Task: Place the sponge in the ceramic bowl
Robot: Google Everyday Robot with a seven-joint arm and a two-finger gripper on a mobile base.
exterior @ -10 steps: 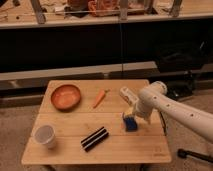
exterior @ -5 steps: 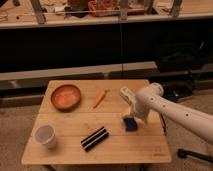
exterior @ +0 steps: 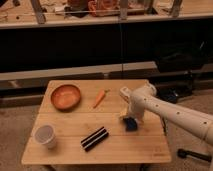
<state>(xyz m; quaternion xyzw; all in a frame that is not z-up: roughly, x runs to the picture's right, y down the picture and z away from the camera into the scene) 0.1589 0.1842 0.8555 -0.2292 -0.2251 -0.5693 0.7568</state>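
Note:
The blue sponge (exterior: pixel 131 123) lies on the wooden table (exterior: pixel 75 117) toward its right side. My gripper (exterior: pixel 129 116) comes in from the right on the white arm (exterior: pixel 170 112) and sits directly over the sponge, its tip at the sponge's top edge. The orange-brown ceramic bowl (exterior: pixel 65 96) stands at the table's far left, well apart from the sponge and gripper.
An orange carrot (exterior: pixel 100 98) lies between bowl and gripper. A black bar with white stripes (exterior: pixel 94 138) rests near the front middle. A small white cup (exterior: pixel 45 136) stands at the front left. Dark shelving runs behind the table.
The gripper has shifted slightly left and down onto the sponge. The sponge, bowl and other objects stay where they were.

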